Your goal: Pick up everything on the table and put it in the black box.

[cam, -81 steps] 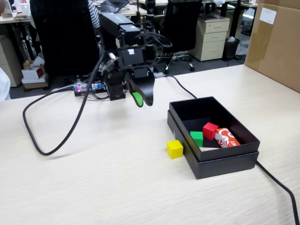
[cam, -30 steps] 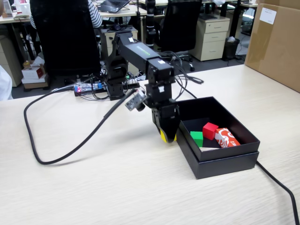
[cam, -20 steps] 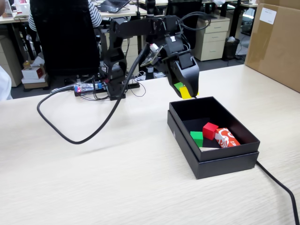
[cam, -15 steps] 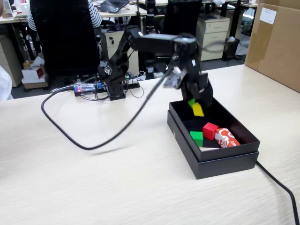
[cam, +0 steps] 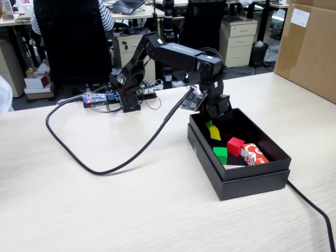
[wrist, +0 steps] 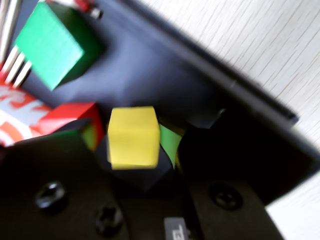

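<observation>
The yellow cube [cam: 214, 132] is seen inside the black box [cam: 273, 152], low over its floor toward the wall at about ten o'clock in the fixed view, with the gripper [cam: 211, 128] reaching down into the box just above it. In the wrist view the cube [wrist: 132, 136] lies between the two dark jaws, whose green pads show at either flank; the jaws stand slightly spread, and a narrow gap appears on each side, so the cube is judged released or barely touched, though contact cannot be ruled out. Whether it rests on the floor or hangs just clear of it cannot be told. The cube is judged light, rigid and smooth-faced, unlikely to be harmed by a short drop; a hold is best taken across two opposite flat faces, squarely, since a corner pinch would let it twist. No long axis is had, all edges being alike; in the fixed view it is tilted, one corner pointing upward. The green cube [cam: 220, 155] and red cube [cam: 235, 146] lie nearby, toward about six and four o'clock respectively, apart from it.
</observation>
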`<state>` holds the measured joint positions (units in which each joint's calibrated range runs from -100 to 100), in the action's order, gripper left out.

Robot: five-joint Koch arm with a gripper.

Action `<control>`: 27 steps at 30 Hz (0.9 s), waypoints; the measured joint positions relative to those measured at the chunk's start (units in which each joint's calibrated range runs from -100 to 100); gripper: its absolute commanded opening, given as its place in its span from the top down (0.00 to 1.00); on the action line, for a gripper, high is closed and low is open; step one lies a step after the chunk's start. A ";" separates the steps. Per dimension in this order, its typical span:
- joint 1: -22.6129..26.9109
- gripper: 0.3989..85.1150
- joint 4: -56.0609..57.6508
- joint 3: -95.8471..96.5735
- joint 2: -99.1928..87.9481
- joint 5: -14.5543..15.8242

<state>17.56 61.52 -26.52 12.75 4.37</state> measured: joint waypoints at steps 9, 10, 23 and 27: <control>-0.20 0.44 -0.39 2.01 -3.75 0.44; -0.24 0.44 -0.77 2.37 -5.83 0.49; -5.42 0.44 -0.77 10.50 -45.18 -0.93; -8.89 0.42 -0.77 22.91 -59.03 -1.27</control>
<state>8.67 60.74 -3.61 -46.28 3.10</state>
